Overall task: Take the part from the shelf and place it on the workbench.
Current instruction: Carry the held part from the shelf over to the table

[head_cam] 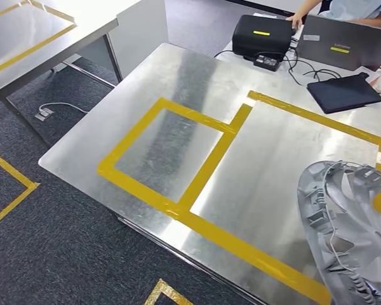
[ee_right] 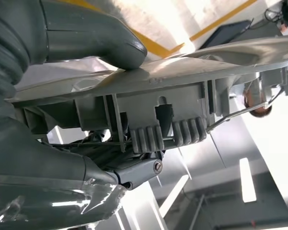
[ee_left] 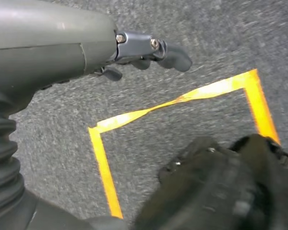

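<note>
The part (head_cam: 351, 229) is a grey plastic disc with ribs, cut-outs and a thin wire clip. In the head view it is at the lower right, over the near right of the metal workbench (head_cam: 179, 76). Whether it touches the bench I cannot tell. My right hand (ee_right: 33, 158) holds the part (ee_right: 178, 100) by its rim, with the thumb (ee_right: 99, 43) pressed on one face and the fingers (ee_right: 138, 172) under the other. My left hand (ee_left: 63, 43) hangs over the grey carpet with its fingers (ee_left: 171, 55) extended and nothing in them.
Yellow tape (head_cam: 205, 171) marks two rectangles on the bench. At its far end lie a black case (head_cam: 261, 35), a laptop (head_cam: 347, 41) and a dark tablet (head_cam: 344, 92), with a person's hand (head_cam: 298, 18) beside them. A second table (head_cam: 30, 38) stands at the left.
</note>
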You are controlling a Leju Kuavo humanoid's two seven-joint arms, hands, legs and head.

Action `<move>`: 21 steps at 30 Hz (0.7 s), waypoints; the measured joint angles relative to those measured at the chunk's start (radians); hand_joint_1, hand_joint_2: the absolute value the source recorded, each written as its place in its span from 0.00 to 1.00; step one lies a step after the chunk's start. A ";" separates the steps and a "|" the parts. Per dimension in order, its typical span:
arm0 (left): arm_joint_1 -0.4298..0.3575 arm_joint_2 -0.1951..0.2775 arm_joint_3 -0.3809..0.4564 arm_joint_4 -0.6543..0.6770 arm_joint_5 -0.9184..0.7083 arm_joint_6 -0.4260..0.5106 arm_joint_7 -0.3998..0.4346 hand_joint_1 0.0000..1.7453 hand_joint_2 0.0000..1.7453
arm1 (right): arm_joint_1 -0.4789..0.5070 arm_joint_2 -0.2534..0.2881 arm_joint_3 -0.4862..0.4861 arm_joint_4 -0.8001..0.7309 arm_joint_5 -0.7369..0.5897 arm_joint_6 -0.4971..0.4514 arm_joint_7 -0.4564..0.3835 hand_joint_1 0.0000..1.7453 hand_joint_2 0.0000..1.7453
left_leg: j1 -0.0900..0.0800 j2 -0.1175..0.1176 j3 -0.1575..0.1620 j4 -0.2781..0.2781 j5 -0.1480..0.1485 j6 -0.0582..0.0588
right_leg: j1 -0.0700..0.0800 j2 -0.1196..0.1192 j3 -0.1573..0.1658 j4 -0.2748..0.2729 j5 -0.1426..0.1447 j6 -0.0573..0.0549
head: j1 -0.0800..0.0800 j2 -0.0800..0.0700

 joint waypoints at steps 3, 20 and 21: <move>-0.002 -0.004 0.002 0.000 0.002 -0.002 0.001 0.00 1.00 | 0.015 0.000 -0.024 0.029 -0.120 0.000 -0.037 1.00 1.00 | -0.001 0.001 -0.110 0.156 -0.014 -0.008 | -0.004 0.000 0.044 -0.034 -0.010 -0.014 | -0.004 0.000; -0.003 0.021 -0.002 0.000 0.001 -0.055 -0.030 0.00 1.00 | -0.135 -0.001 -0.533 0.354 -0.247 0.322 -0.256 1.00 1.00 | 0.002 0.002 -0.140 -0.030 0.123 0.020 | 0.009 0.009 0.169 -0.080 -0.100 -0.010 | -0.003 0.000; -0.004 0.023 -0.003 0.000 0.001 -0.056 -0.031 0.00 1.00 | -0.146 -0.001 -0.551 0.367 -0.235 0.324 -0.266 1.00 1.00 | 0.000 0.002 -0.140 -0.030 0.121 0.022 | 0.008 0.009 0.170 -0.082 -0.100 -0.010 | -0.004 0.000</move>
